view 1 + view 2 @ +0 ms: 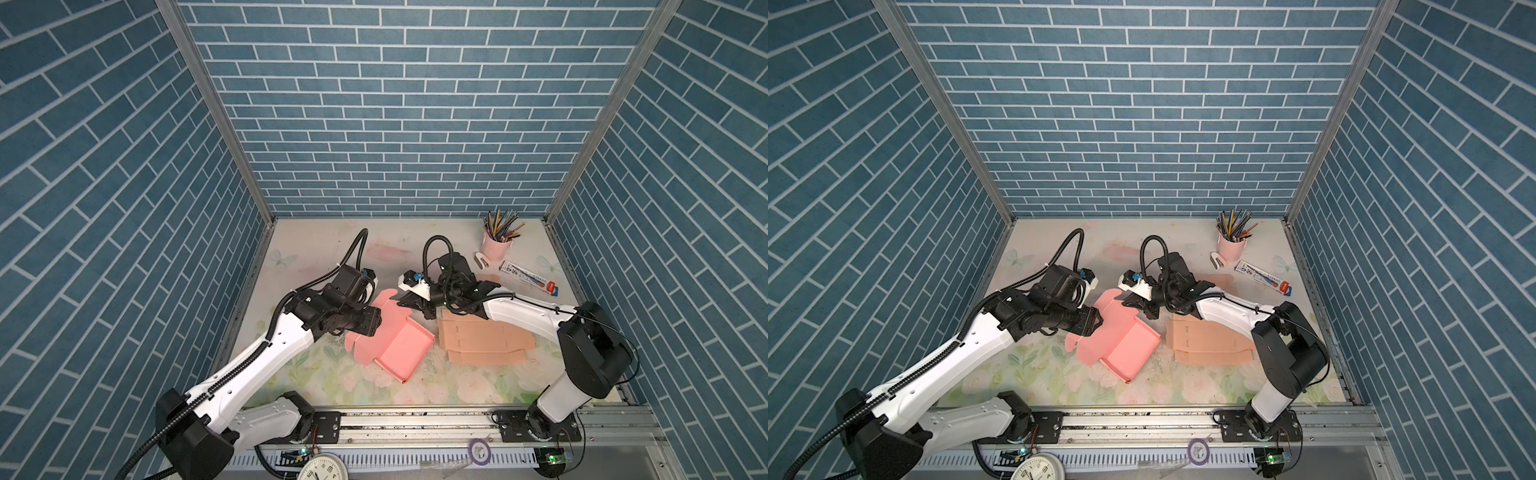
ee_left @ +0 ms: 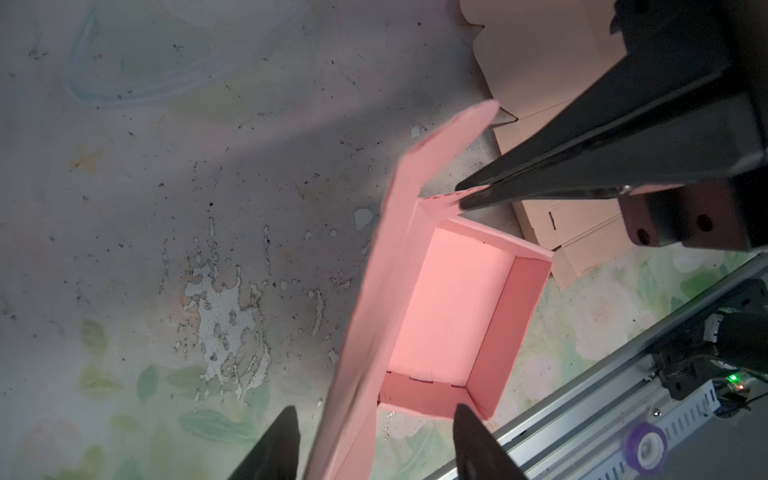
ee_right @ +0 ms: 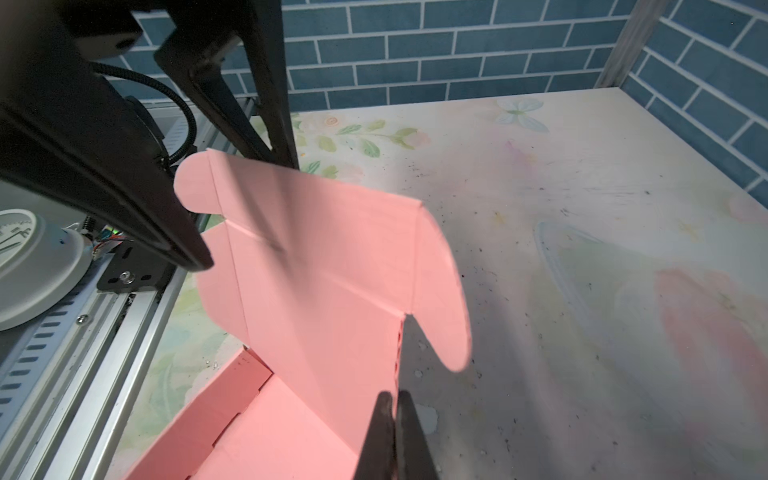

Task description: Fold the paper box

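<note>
mid-table pink paper box (image 1: pixel 399 349) looks light, floppy, crease-prone, so hold near folds: right gripper (image 2: pixel 461 199) clamped on corner flap (image 2: pixel 440 203), left gripper (image 2: pixel 376 409) spread astride raised lid (image 3: pixel 316 257), holding nothing.

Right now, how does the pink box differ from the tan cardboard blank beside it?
Colour: the pink box is pink, the tan blank pale brown.
Shape: the pink box has raised tray walls and a lid flap standing up; the tan blank lies flat and unfolded.
Handling: the right gripper is shut on the pink box's flap; nothing grips the tan blank.
Both are creased, die-cut card.
</note>
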`<state>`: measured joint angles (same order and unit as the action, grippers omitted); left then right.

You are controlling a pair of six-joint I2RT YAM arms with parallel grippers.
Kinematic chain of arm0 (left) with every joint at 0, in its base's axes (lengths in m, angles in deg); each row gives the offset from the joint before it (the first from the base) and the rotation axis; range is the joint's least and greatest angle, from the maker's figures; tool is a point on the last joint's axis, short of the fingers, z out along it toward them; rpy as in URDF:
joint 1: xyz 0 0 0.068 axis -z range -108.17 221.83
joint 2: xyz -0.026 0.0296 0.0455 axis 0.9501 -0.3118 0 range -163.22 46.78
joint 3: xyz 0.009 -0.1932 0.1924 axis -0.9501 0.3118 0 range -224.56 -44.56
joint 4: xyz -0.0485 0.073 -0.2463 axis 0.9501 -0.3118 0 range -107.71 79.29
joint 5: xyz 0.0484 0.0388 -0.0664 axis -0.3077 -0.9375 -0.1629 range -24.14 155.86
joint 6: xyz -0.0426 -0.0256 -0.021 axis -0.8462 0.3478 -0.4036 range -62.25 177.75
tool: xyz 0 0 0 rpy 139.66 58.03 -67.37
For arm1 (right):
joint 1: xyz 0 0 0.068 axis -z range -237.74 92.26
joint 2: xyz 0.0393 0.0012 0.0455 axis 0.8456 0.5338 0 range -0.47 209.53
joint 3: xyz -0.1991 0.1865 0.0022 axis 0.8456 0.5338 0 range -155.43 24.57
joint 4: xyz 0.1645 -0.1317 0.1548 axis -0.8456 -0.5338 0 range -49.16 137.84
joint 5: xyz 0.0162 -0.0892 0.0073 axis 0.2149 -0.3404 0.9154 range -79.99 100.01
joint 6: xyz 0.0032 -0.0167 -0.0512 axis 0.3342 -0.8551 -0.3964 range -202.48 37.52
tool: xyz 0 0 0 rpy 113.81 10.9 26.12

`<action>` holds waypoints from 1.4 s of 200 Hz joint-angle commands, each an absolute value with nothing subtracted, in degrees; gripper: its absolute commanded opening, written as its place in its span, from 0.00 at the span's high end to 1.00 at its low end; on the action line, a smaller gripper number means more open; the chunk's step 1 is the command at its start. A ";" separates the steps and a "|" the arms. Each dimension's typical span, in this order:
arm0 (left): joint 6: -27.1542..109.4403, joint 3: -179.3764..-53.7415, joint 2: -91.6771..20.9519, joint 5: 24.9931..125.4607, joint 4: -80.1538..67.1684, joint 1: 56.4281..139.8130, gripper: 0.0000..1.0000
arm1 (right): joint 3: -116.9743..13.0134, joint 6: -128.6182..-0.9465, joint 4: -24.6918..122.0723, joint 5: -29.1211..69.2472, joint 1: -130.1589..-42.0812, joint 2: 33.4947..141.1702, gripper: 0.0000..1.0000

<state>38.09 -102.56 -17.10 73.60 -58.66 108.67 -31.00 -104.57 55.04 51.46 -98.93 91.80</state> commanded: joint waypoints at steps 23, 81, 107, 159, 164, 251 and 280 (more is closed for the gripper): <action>29.71 -92.61 -10.44 74.42 -47.68 104.68 0.37 | -22.84 -94.02 69.22 42.82 -97.65 84.68 0.98; 26.95 -85.47 -7.70 73.33 -42.05 103.68 0.38 | -16.55 -86.58 75.09 37.79 -97.51 81.89 0.98; 25.83 -84.23 -8.32 73.81 -39.36 103.72 0.44 | -15.78 -85.17 75.70 36.44 -97.46 81.88 0.99; 23.92 -80.40 -8.20 73.54 -35.80 105.04 0.56 | -15.88 -83.55 76.16 34.98 -97.46 82.58 0.99; 23.91 -80.26 -8.24 73.45 -35.72 105.18 0.57 | -15.86 -83.41 76.31 35.05 -97.49 82.65 0.99; 24.50 -78.31 -9.10 68.49 -32.54 103.04 0.55 | -15.24 -83.18 76.30 35.48 -97.54 82.77 0.99; 25.38 -78.33 -9.92 69.00 -28.18 102.77 0.53 | -15.48 -83.18 76.48 35.57 -97.53 83.37 1.00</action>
